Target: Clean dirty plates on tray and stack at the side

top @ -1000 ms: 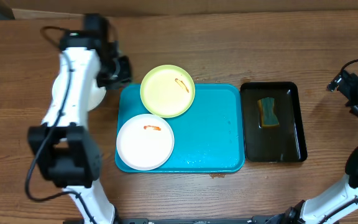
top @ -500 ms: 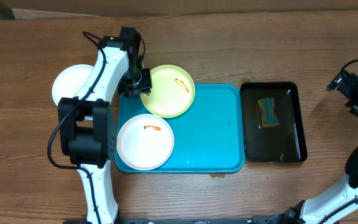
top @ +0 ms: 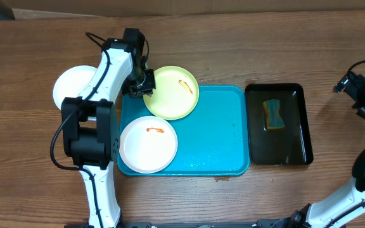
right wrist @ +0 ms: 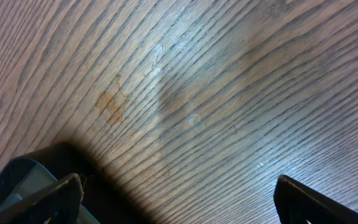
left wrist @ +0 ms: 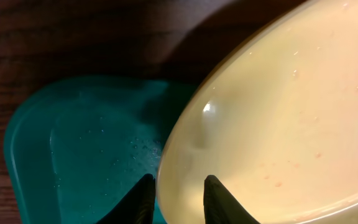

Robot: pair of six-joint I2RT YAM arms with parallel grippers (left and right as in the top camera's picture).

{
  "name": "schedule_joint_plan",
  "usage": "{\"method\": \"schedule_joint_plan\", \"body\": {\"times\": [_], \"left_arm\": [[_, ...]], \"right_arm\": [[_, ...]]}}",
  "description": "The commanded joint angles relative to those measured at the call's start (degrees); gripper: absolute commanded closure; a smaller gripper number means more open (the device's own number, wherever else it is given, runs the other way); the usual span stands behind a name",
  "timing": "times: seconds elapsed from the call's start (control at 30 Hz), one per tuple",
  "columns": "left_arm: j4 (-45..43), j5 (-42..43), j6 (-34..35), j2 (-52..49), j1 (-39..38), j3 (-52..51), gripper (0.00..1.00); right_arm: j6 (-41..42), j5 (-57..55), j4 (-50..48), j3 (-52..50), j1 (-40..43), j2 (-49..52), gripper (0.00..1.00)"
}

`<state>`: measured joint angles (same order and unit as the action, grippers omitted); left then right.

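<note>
A pale yellow-green plate (top: 171,95) with an orange smear lies over the far left corner of the turquoise tray (top: 211,136). My left gripper (top: 146,85) is at the plate's left rim. In the left wrist view its jaws (left wrist: 178,180) straddle that rim of the plate (left wrist: 278,112), one finger outside over the tray (left wrist: 73,143), one on the plate's inside. A white plate (top: 147,144) with a red smear sits at the tray's near left. Another white plate (top: 75,85) rests on the table left of the tray. My right gripper (top: 360,88) hangs wide open at the far right over bare wood (right wrist: 179,193).
A narrow black tray (top: 253,126) with a green-yellow sponge (top: 272,114) in it stands right of the turquoise tray. The left arm's links reach from the near edge up along the tray's left side.
The left arm came down to the yellow-green plate's rim. Its jaws then narrowed onto that rim. The right arm stayed still.
</note>
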<state>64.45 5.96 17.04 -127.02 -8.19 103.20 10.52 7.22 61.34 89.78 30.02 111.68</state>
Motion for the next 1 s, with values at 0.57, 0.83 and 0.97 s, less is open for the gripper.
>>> {"method": "schedule_joint_plan", "body": {"times": [0.57, 0.83, 0.97], "left_arm": [[-0.3, 5.9, 0.8, -0.4, -6.3, -3.4, 0.96], [1.4, 5.6, 0.8, -0.4, -15.5, -3.4, 0.96], [2.9, 5.0, 0.8, -0.4, -18.6, -3.4, 0.96]], "right_arm": [[0.2, -0.1, -0.2, 0.6, 0.2, -1.4, 0.0], [0.2, -0.1, -0.2, 0.6, 0.2, -1.4, 0.0], [0.2, -0.1, -0.2, 0.6, 0.2, -1.4, 0.0]]}}
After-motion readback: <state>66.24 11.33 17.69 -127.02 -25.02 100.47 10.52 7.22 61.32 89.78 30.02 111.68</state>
